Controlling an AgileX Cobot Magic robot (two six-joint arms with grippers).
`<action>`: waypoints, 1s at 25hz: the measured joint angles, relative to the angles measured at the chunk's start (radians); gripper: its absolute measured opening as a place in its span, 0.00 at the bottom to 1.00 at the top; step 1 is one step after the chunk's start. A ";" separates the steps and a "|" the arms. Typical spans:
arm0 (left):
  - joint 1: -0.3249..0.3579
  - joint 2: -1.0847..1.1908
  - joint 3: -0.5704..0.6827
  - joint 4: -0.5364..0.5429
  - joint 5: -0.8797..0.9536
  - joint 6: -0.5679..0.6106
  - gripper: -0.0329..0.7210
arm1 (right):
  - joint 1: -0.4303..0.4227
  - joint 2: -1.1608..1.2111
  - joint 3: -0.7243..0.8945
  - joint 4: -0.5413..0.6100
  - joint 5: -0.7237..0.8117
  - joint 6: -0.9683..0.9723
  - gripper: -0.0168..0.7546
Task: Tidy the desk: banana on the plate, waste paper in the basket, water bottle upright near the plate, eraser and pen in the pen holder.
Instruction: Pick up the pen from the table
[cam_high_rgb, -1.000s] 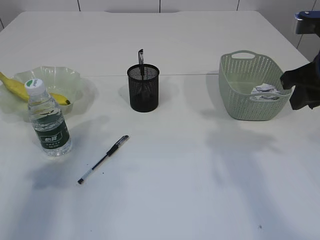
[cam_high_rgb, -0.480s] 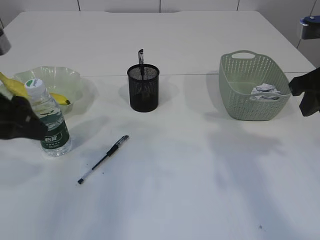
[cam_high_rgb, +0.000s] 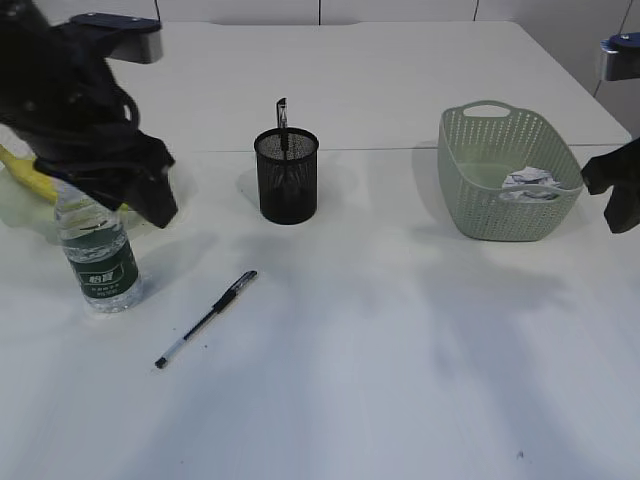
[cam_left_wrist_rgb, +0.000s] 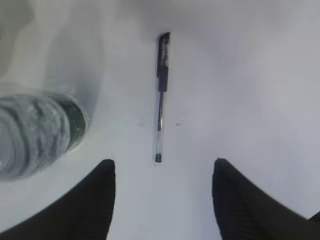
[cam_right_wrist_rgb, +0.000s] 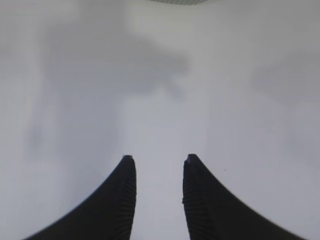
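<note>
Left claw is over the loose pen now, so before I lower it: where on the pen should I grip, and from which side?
Grip the pen near the middle of its barrel, coming straight down. It lies flat on the desk, so only its long sides offer purchase. The open left claw already lines up with its clear end; the water bottle stands close on one side, so move toward the middle.

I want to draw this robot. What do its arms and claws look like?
The left arm is black and bulky, with a grey-blue part on top. Each claw, left and right, has two black, curved, pointed fingers with fine ridges.
</note>
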 joint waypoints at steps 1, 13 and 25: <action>-0.012 0.032 -0.027 0.000 0.012 0.004 0.62 | 0.000 0.000 0.000 0.000 0.000 0.000 0.34; -0.065 0.300 -0.158 0.080 0.003 -0.020 0.65 | 0.000 0.000 0.000 -0.002 0.004 0.000 0.34; -0.065 0.457 -0.160 0.084 -0.092 -0.024 0.66 | 0.000 0.000 0.000 -0.004 0.006 0.000 0.34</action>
